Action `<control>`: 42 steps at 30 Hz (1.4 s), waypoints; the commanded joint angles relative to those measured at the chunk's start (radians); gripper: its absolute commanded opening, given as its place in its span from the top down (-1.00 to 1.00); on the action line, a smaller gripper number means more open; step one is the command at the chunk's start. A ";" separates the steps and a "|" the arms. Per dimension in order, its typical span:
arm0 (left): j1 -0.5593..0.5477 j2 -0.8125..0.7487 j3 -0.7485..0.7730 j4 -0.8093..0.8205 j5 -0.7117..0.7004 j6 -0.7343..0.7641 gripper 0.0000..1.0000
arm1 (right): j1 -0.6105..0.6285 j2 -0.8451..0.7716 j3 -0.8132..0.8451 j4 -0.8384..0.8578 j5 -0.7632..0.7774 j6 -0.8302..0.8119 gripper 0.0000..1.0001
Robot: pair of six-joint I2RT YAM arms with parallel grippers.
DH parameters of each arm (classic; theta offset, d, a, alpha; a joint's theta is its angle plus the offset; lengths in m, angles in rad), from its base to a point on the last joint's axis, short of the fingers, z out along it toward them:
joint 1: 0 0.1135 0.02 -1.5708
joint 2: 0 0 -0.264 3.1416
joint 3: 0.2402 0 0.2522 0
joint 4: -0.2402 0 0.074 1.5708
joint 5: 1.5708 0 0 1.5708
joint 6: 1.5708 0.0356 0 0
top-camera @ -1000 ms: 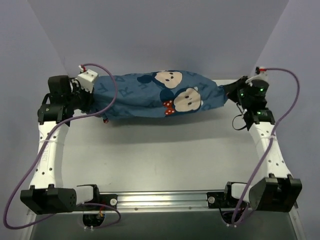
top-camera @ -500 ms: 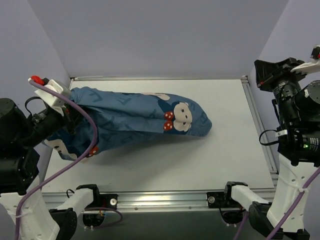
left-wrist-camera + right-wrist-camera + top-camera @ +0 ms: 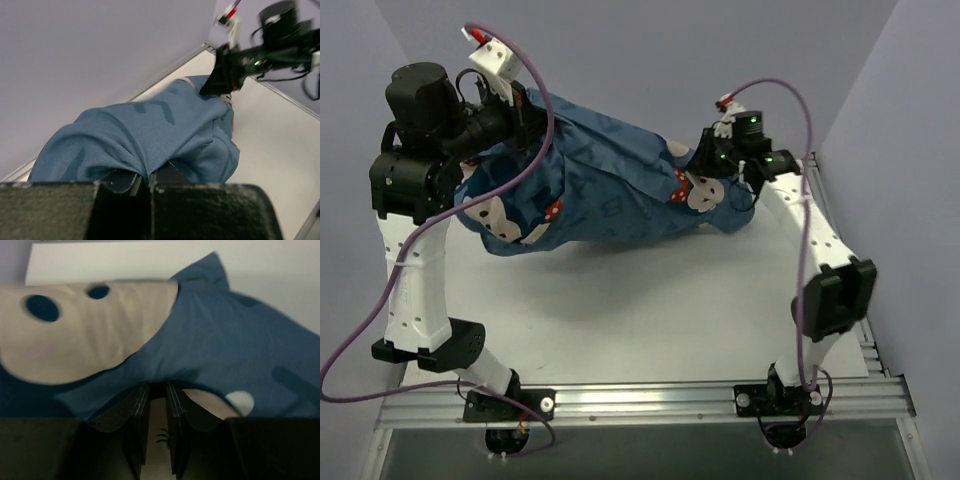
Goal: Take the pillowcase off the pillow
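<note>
1. You have a pale white surface (image 3: 650, 300) filling the middle of the overhead view. It is matte, with a soft shadow lying toward its far side.
2. Plain lavender walls (image 3: 650, 60) close it in at the back and on both sides. In your left wrist view the back wall meets the surface along a pale seam.
3. A silver metal rail (image 3: 640, 398) runs along the surface's near edge.
4. Just below that rail you'll see a darker grey strip (image 3: 650, 455).

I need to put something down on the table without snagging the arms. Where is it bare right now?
The near half of the table is bare, between the pillowcase and the base rail, flanked by both arms. The far strip is crowded: left gripper and right gripper both pinch the pillowcase there.
</note>
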 commanded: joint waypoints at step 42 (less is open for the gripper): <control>-0.027 -0.003 0.142 0.217 -0.204 0.005 0.95 | 0.387 0.107 0.109 0.379 0.165 -0.698 -0.79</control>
